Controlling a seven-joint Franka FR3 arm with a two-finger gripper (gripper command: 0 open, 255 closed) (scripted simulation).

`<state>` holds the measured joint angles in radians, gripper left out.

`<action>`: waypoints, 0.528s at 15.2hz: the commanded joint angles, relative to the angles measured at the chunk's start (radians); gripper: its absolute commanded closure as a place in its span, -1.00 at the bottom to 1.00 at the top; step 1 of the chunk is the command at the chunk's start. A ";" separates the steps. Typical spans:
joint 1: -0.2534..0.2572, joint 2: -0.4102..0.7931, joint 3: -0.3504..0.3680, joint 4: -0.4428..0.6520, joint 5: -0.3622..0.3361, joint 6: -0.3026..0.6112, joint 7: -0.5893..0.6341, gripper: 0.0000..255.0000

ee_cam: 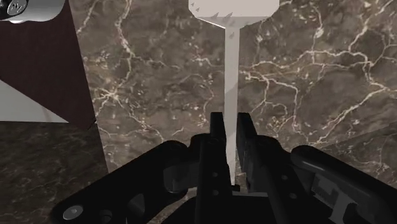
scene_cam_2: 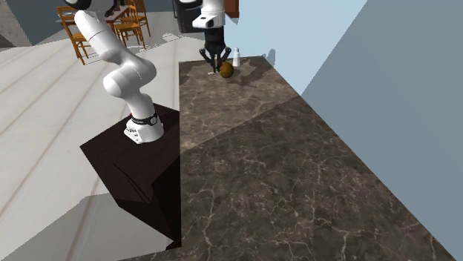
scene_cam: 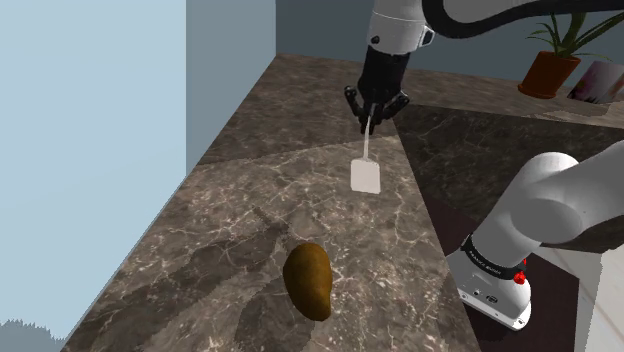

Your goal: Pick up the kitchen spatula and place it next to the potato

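Over veined dark counter [scene_cam: 250, 190], hand [scene_cam: 367, 122] grips white spatula [scene_cam: 365, 176], its handle-end hidden.

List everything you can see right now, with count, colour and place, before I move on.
spatula: one, white, handle clasped in the pincer, blade hanging over the counter
potato: one, brown, lying on the counter, apart from the spatula and nearer the camera in the shoulder view
counter: one, dark brown veined stone, running along the wall
wall: one, light blue, at the shoulder view's left
potted plant: one, green leaves in an orange pot, shoulder view's upper right
chairs: several, brown wood, second exterior view's upper left
stand: one, dark box, beside the counter
arm: one, white with dark joints, reaching from the stand over the counter
pincer: one, black, shut on the spatula handle
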<state>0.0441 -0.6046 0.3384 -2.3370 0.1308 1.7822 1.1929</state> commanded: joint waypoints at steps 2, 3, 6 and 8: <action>0.040 -0.084 0.030 -0.042 0.040 -0.039 0.047 1.00; 0.054 -0.111 0.040 -0.056 0.053 -0.052 0.062 1.00; 0.096 -0.189 0.070 -0.090 0.094 -0.092 0.110 1.00; 0.125 -0.237 0.093 -0.107 0.122 -0.120 0.145 1.00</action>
<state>0.1506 -0.8115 0.4163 -2.4269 0.2342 1.6740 1.3162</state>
